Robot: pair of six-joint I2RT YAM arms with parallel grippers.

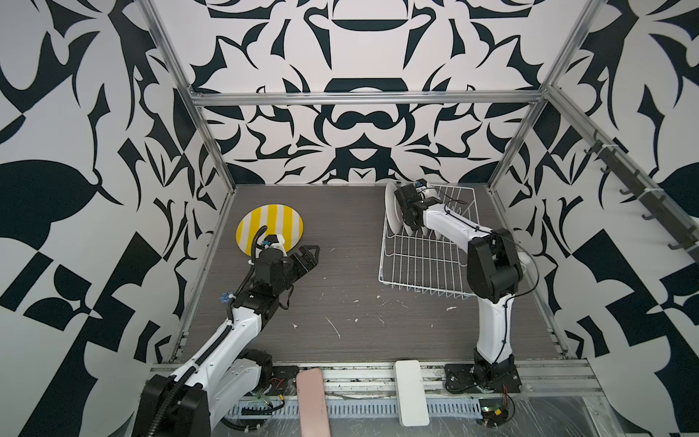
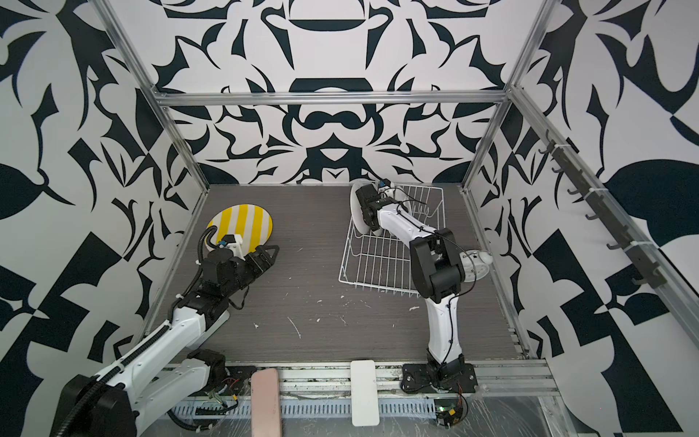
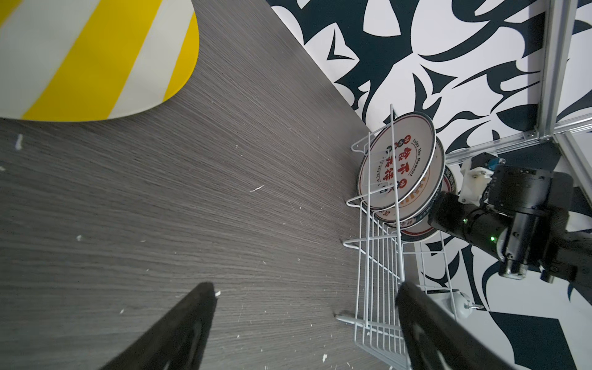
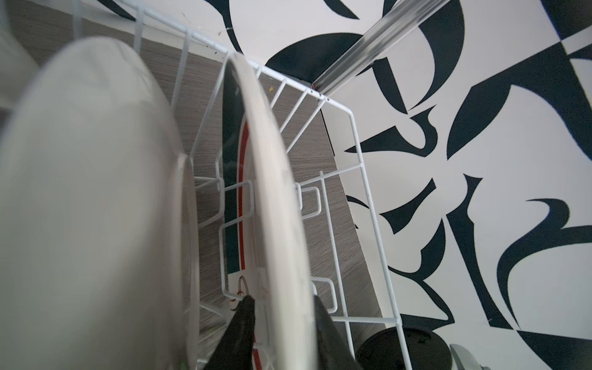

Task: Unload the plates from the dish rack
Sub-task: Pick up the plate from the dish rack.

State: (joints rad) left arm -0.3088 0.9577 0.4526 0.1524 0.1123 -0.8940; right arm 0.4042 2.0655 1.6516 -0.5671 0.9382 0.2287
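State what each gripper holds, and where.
Left gripper: nothing, jaws open. Right gripper straddles a racked plate at its rim; whether it grips yet cannot be told.

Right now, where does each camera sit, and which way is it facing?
Top views: high at the front, looking down on the table, striped plate and dish rack; left arm and right arm show.
Left wrist: low over the table, facing the dish rack's plates; left fingers and right arm show.
Right wrist: inside the dish rack, right fingers either side of a plate.
Shared: the dish rack, in every view.
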